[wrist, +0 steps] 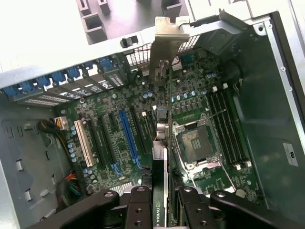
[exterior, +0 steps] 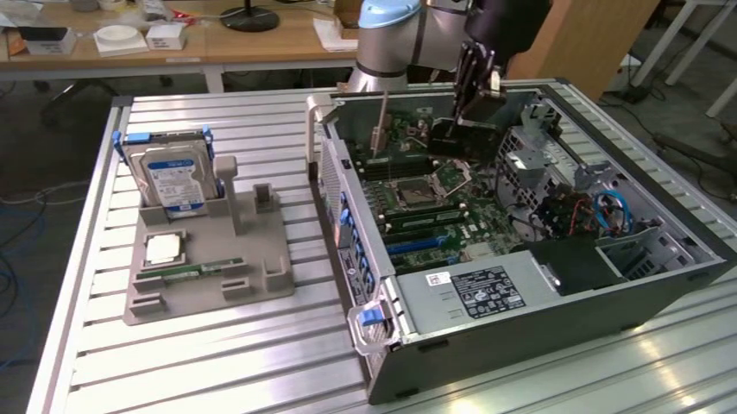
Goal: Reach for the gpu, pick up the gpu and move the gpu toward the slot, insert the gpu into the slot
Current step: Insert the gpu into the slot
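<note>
My gripper (exterior: 478, 86) hangs over the far part of the open computer case, shut on the gpu (exterior: 461, 138). The gpu is a dark flat card held on edge, with its silver bracket (exterior: 378, 125) pointing to the exterior view's left. In the wrist view the gpu (wrist: 162, 143) runs edge-on away from the black fingers (wrist: 140, 210), and its bracket (wrist: 164, 47) reaches the case's rear wall. The card hovers above the green motherboard (wrist: 190, 95). Beside it lie long connector strips, a blue slot (wrist: 128, 138) among black ones; I cannot tell which one the card lines up with.
The square processor socket (wrist: 198, 143) sits on the card's other side, with memory slots (wrist: 228, 129) beyond. The case walls (exterior: 334, 172) and power supply (exterior: 484, 289) hem the board in. On the table, a grey fixture (exterior: 265, 280) holds a hard drive (exterior: 173, 177).
</note>
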Controlling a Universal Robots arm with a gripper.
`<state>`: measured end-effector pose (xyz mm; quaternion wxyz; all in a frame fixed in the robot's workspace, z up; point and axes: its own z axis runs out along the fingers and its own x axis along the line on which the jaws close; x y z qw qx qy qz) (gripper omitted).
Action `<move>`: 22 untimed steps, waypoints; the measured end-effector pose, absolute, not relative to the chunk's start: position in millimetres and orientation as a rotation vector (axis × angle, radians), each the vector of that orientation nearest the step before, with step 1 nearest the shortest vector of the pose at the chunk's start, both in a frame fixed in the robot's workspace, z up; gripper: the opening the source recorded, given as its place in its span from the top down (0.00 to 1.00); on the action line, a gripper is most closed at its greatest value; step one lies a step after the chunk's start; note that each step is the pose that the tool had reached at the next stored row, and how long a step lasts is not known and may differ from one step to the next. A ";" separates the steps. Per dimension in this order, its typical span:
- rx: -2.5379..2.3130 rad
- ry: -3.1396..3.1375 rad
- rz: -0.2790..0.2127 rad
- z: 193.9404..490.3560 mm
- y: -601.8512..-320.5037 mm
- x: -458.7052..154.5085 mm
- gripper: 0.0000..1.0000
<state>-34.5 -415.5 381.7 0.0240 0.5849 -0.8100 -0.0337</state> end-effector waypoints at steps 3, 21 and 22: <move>1.823 -2.501 -0.101 378.9 -416.3 -34.0 0.74; 2.025 -2.344 -0.087 362.3 -420.5 -33.2 0.74; 2.045 -2.326 -0.086 361.7 -420.4 -33.2 0.74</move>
